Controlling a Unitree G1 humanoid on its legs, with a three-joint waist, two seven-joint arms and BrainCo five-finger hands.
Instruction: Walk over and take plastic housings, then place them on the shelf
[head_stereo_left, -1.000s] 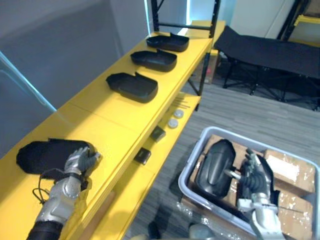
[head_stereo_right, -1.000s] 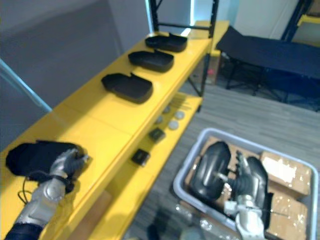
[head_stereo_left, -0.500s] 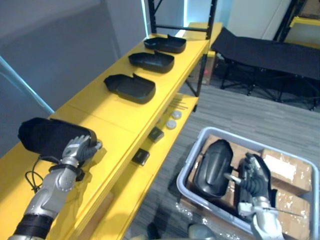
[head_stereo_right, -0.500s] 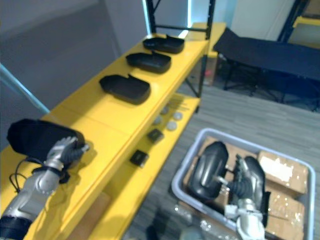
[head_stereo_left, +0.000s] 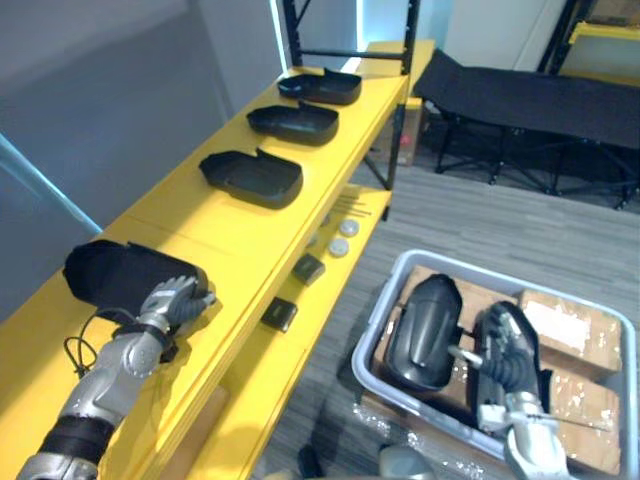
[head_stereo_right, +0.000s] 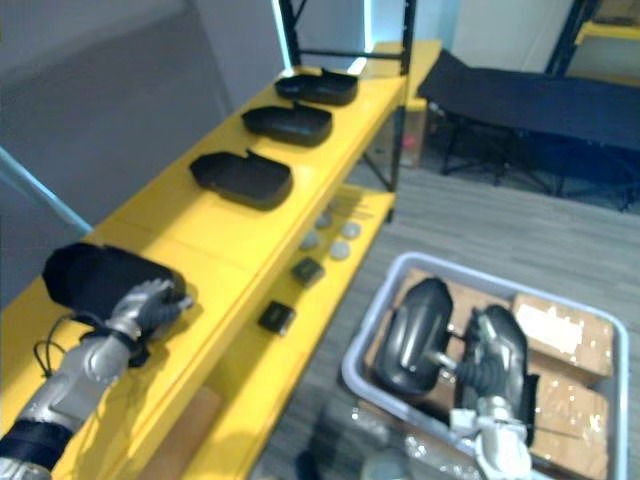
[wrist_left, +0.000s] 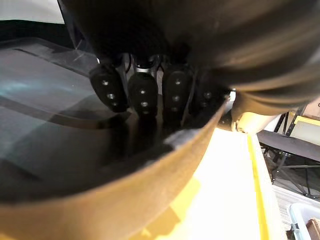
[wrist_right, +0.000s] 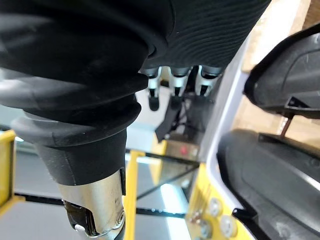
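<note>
A black plastic housing (head_stereo_left: 118, 274) sits at the near end of the yellow shelf top (head_stereo_left: 225, 225), lying about flat, open side up. My left hand (head_stereo_left: 176, 301) is shut on its near rim, and in the left wrist view its fingertips (wrist_left: 142, 92) press inside the shell (wrist_left: 75, 145). Three more housings (head_stereo_left: 252, 175) (head_stereo_left: 294, 120) (head_stereo_left: 320, 85) lie in a row further along the shelf. My right hand (head_stereo_left: 503, 354) hovers open in the grey bin (head_stereo_left: 378, 338), over one dark housing (wrist_right: 270, 175) and beside another (head_stereo_left: 425, 328).
Cardboard boxes (head_stereo_left: 572, 332) lie in the bin's right half. The lower shelf board (head_stereo_left: 262, 370) carries small black blocks (head_stereo_left: 280, 313) and round discs (head_stereo_left: 339, 246). A grey wall (head_stereo_left: 90, 90) runs along the shelf's left. A black cot (head_stereo_left: 520, 95) stands at the back right.
The left hand has carried the housing a little further onto the shelf. The camera has shifted. The right hand stays over the bin.
</note>
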